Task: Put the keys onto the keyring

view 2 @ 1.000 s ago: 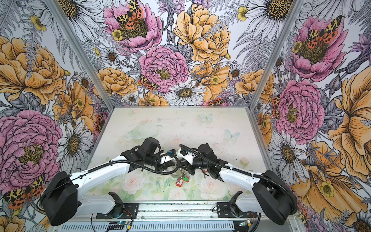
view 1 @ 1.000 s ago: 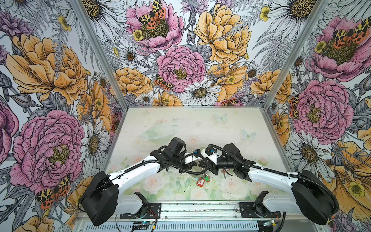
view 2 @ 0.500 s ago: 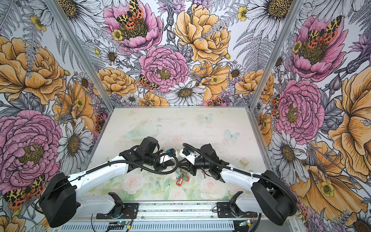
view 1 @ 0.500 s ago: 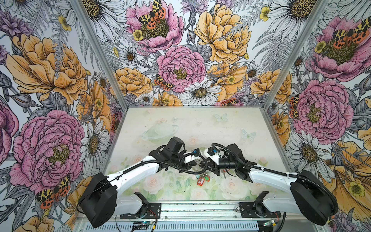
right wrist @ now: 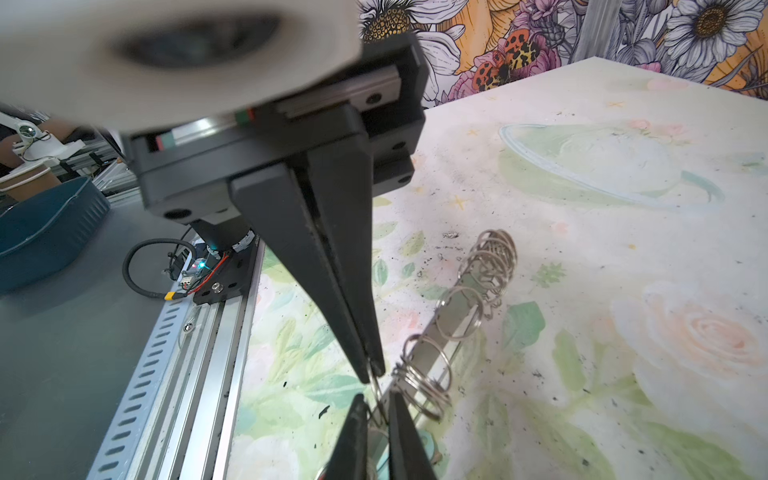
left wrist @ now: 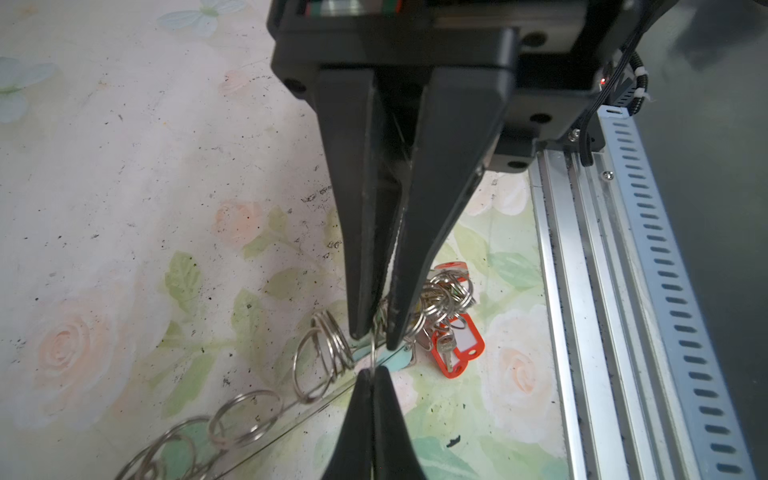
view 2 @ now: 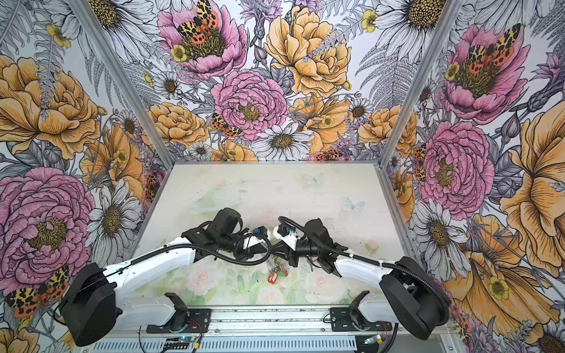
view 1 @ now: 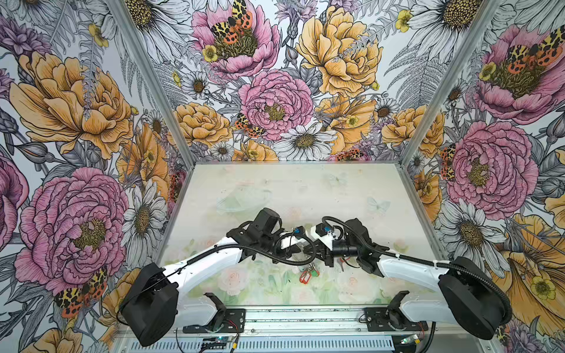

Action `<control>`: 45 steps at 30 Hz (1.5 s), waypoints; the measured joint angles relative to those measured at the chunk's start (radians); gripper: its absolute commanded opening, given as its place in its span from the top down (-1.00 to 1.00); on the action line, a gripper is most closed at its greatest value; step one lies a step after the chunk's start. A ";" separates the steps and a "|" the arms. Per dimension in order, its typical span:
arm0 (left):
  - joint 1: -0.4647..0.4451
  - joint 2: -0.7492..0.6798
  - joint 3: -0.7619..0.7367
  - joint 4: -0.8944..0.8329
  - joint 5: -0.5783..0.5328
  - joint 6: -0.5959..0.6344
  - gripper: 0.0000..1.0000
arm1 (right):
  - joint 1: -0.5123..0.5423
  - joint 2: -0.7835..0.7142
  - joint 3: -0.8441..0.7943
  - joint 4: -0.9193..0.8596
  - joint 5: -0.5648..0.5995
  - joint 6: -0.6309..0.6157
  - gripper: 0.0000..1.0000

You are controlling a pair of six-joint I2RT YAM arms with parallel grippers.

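My two grippers meet tip to tip low over the table's front middle in both top views. The keyring is a flat grey-brown band edged with silver wire rings. My left gripper is shut on one thin wire ring at the band's end. My right gripper is closing on the same ring from the opposite side, its jaws a narrow gap apart. The keys cluster just beyond, with red tags, a green tag and a teal tag.
An aluminium rail runs along the table's front edge, close to the keys. A blue bin and a looped black cable sit beyond it. Flowered walls enclose the other three sides.
Both arms have stayed almost in place, tips together over the keys. The right jaws have drawn closer together.
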 measured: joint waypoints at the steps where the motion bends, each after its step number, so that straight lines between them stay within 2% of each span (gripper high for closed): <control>1: 0.000 0.000 0.000 0.000 0.000 0.000 1.00 | 0.000 0.004 0.000 0.000 0.000 0.000 0.80; 10: 0.006 0.000 0.000 -0.001 0.004 -0.009 0.99 | 0.000 0.012 0.002 0.000 0.000 0.000 1.00; 16: 0.045 -0.026 -0.035 0.057 0.055 -0.045 0.73 | 0.000 0.012 -0.005 0.060 0.002 0.043 1.00; 18: 0.065 -0.057 -0.075 0.114 0.075 -0.073 0.62 | 0.000 0.012 -0.017 0.099 0.001 0.077 1.00; 23: 0.124 -0.142 -0.211 0.306 0.111 -0.166 0.53 | 0.000 0.039 -0.055 0.203 0.016 0.156 1.00; 30: 0.151 -0.191 -0.388 0.578 0.143 -0.303 0.62 | 0.002 0.088 -0.113 0.360 0.045 0.257 1.00; 38: 0.098 -0.095 -0.449 0.856 0.146 -0.409 0.59 | 0.025 0.172 -0.164 0.582 0.080 0.337 1.00; 45: 0.125 -0.011 -0.447 0.924 0.174 -0.467 0.56 | 0.029 0.188 -0.183 0.660 0.094 0.360 1.00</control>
